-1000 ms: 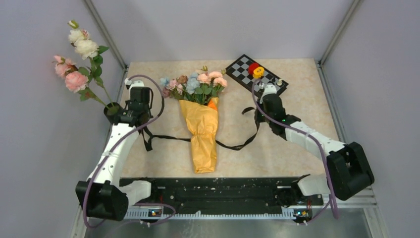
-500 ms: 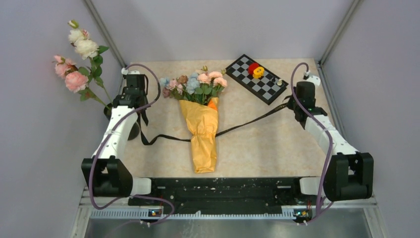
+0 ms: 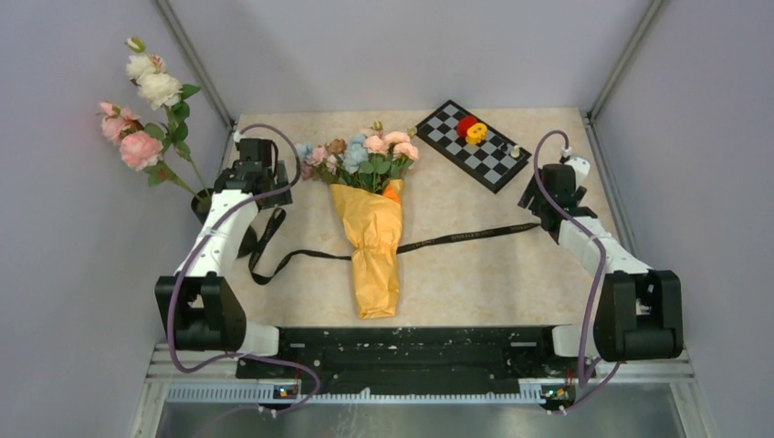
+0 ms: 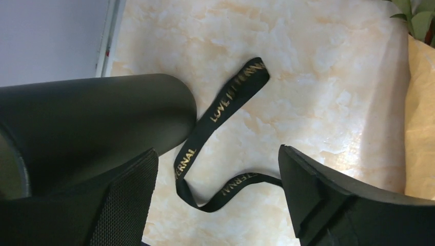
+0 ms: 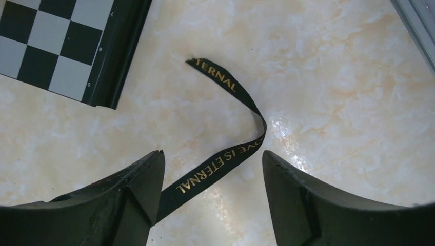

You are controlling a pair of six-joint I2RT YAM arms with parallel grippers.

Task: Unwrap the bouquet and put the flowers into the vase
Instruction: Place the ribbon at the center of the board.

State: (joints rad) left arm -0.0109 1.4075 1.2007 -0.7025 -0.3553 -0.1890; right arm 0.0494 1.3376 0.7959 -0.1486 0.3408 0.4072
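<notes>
The bouquet [image 3: 374, 239] lies mid-table, its orange-yellow paper [image 4: 421, 118] still round the stems and the small pastel flowers [image 3: 358, 153] pointing to the far side. The black ribbon [image 3: 465, 236] lies loose on the table and runs under the wrap to both sides. The black vase [image 3: 204, 206] stands at the left edge, partly behind my left arm; in the left wrist view the vase [image 4: 92, 118] is close on the left. My left gripper [image 3: 262, 187] [image 4: 218, 154] is open above a ribbon end [image 4: 231, 97]. My right gripper [image 3: 537, 203] [image 5: 213, 154] is open over the other ribbon end [image 5: 220, 169].
Long-stemmed pink and white roses [image 3: 141, 109] stand in the vase. A chessboard [image 3: 475, 146] [image 5: 51, 41] with red and yellow pieces lies at the back right. Metal frame rails run along both table sides.
Both grippers, shut on the ribbon ends before, have opened. The ribbon has dropped flat on the table. The arms had pulled outward to left and right.
</notes>
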